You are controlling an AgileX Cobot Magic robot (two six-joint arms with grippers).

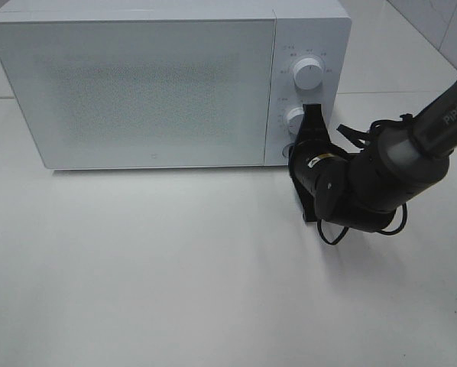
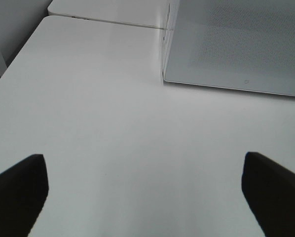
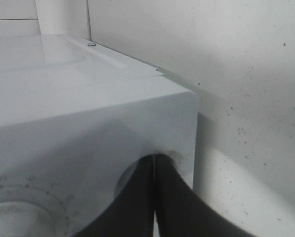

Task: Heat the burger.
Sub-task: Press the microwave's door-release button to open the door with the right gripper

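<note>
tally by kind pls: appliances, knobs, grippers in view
microwave: 1
knobs: 2 (upper knob, lower knob)
grippers: 2 (left gripper, right gripper)
total: 5

High cam looks down at the microwave [image 1: 137, 84] front and table [image 1: 175, 290]; left wrist cam sits high, facing the door [image 2: 236, 44]; right wrist cam's jammed against the knob panel [image 3: 63, 163]

Open table [image 1: 175, 267] — microwave [image 1: 137, 84] behind
</note>
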